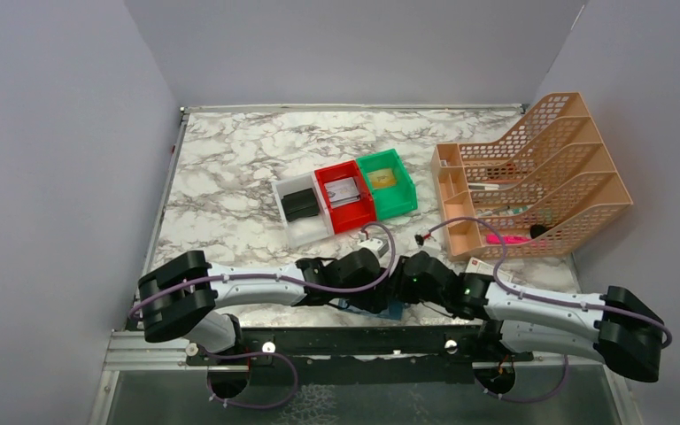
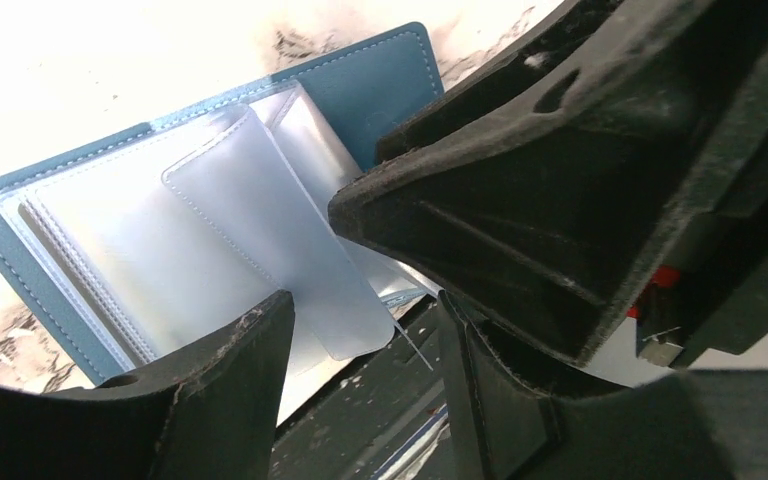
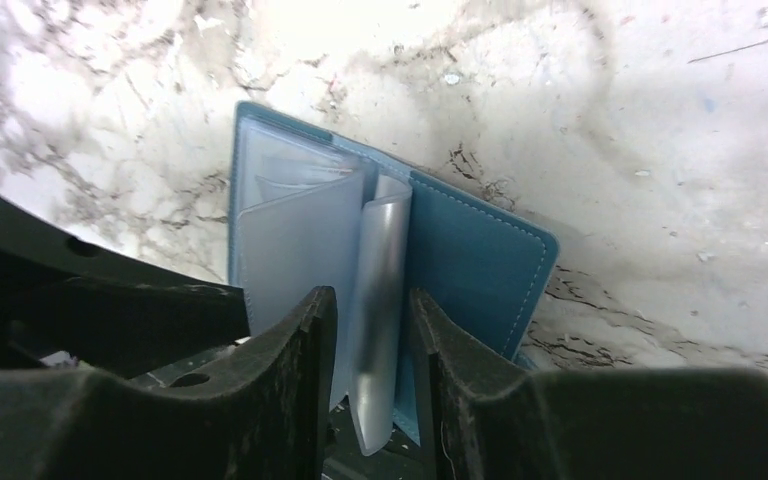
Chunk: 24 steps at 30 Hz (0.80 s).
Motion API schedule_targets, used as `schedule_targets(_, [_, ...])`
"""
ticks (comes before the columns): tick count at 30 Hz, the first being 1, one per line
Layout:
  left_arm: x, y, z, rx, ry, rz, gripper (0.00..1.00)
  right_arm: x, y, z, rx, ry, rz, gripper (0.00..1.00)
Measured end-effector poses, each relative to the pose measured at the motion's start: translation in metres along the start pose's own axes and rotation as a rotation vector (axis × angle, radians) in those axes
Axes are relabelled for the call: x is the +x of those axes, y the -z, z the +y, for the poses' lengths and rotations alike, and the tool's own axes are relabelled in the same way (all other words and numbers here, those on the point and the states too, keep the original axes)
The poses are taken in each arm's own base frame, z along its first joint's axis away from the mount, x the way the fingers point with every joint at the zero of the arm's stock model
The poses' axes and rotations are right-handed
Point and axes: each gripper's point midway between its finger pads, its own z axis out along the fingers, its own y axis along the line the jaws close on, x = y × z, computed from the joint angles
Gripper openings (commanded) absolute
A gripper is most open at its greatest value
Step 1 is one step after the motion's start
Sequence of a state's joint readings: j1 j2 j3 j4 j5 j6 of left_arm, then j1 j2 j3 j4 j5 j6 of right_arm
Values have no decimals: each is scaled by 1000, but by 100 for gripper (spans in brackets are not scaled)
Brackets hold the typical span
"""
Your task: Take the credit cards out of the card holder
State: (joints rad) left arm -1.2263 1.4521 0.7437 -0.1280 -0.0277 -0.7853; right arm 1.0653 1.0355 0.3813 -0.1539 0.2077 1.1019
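Note:
The teal card holder lies open at the table's near edge, its clear plastic sleeves fanned up. Both grippers meet over it. My left gripper is open, its fingers wide apart on either side of a loose sleeve without pinching it. My right gripper stands narrowly open around one upright clear sleeve; teal cover shows beside its right finger. The right gripper's black body fills the left wrist view's upper right. No credit cards can be made out in the sleeves.
Behind the arms stand a white bin holding a black wallet, a red bin with a grey flat item, and a green bin. An orange file rack is at the right. A black rail runs along the table's near edge.

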Motion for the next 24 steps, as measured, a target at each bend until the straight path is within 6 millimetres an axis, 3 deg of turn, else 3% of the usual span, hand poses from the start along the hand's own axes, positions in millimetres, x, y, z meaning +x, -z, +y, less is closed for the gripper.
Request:
schedule_targets(6, [-6,-1,-14,68,3,-22,58,-11,16,2,-47,-51,-61,42])
schedule_targets(17, [-5,-12,-29,145,4,-10,62,-18,29,-12,-4,-123,-103,46])
schedule_targets(24, [-20,9,-24,100,9,-79,70,-16,34,-19,33,-103,-89,47])
